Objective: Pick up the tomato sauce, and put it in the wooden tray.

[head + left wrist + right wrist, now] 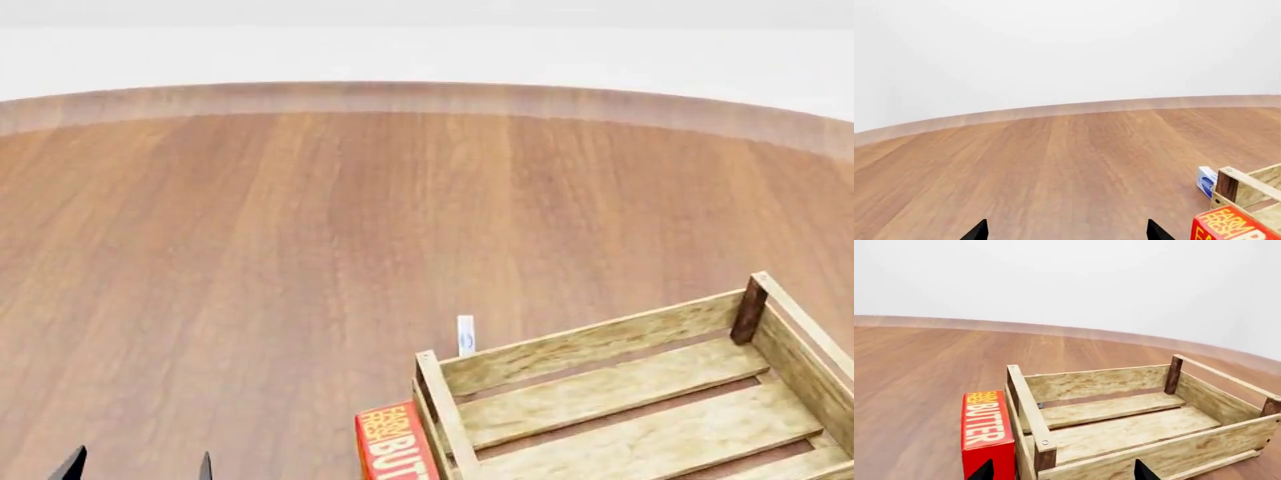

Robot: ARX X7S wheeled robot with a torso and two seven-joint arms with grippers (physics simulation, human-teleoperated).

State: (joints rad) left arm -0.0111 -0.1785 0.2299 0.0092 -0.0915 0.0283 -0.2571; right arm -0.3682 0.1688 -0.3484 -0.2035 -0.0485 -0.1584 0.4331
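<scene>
The tomato sauce is out of view in every frame. The wooden tray [587,345] of pale slats with darker corner posts lies at the lower right of the head view, and nothing shows inside it. It also fills the right wrist view as the wooden tray [1094,382] and shows at the edge as the wooden tray [1247,187]. My left gripper [1067,232] is open over bare wood, and only the dark tips of the left gripper [138,468] show at the lower left. My right gripper [1064,472] is open, its tips spread on either side of the tray's near corner.
A red butter box [391,445] stands against the tray's left side, also visible as the butter box [986,427] and the butter box [1231,227]. A small blue-and-white box [465,335] stands just behind the tray's far left corner, also seen as the small box [1206,181]. The round wooden tabletop [267,220] ends at a curved far edge.
</scene>
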